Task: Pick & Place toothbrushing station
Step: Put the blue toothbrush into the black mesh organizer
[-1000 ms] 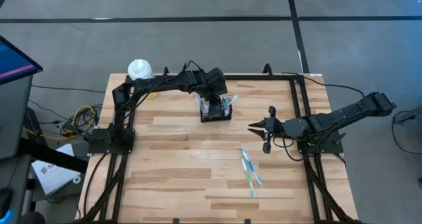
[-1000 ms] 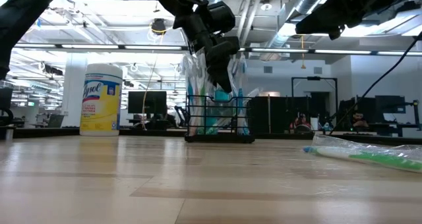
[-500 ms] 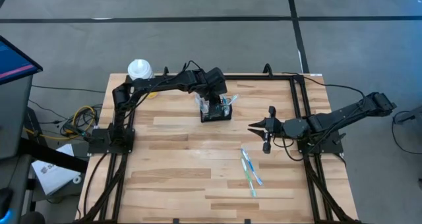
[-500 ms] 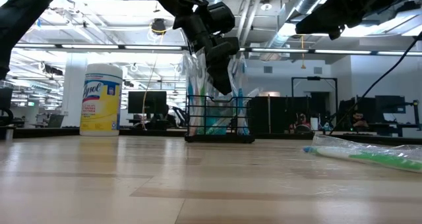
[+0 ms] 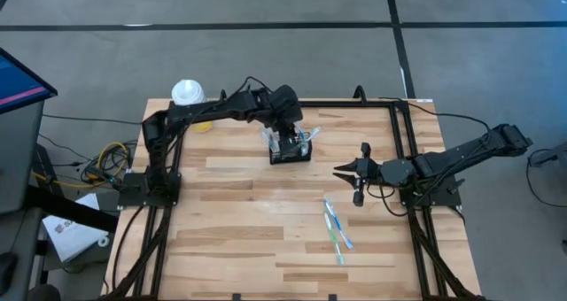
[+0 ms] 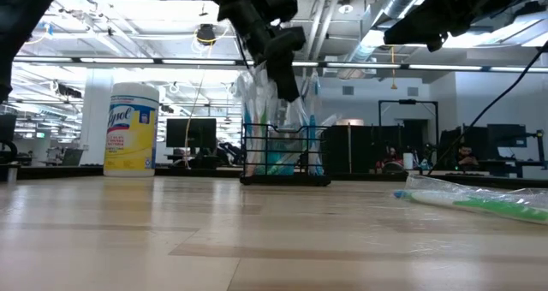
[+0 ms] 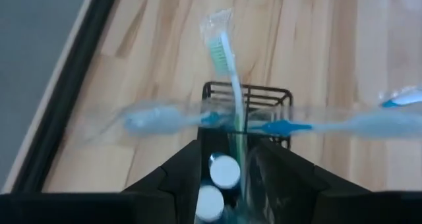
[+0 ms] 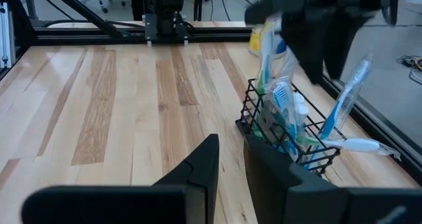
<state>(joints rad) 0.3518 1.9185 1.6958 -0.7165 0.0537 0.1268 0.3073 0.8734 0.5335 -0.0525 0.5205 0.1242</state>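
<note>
High view, straight down: we see the toothbrushing station [image 5: 291, 148], a small black wire-mesh holder, standing on the wooden bench [image 5: 239, 221] toward its far edge, a little left of the middle. Our left pincer [image 5: 290, 135] hangs right above it, the arm reaching in from the left side. From the left wrist view the fingers [image 7: 177, 172] stand apart on either side of a wrapped green-headed toothbrush [image 7: 227, 66] that stands up from the holder; we cannot see them pressing on it, so we read the left pincer as open and holding nothing. Blue-handled brushes in clear wrap stick out to both sides of the holder's rim, and two white round caps show inside it.

Low view confirms the station [image 6: 285, 157] sitting flat on the bench with brushes standing in it, and the left pincer [image 6: 285, 77] reaching down among their tops. A white-capped yellow wipes canister [image 6: 130, 128] stands well to one side, near the bench's far left corner.

Our right pincer [image 5: 347, 172] waits over the right part of the bench, apart from the station; its fingers [image 8: 198, 168] show a narrow gap and grip nothing. Two more wrapped toothbrushes [image 5: 336, 227] lie flat on the bench, nearer the front and below the right pincer.
</note>
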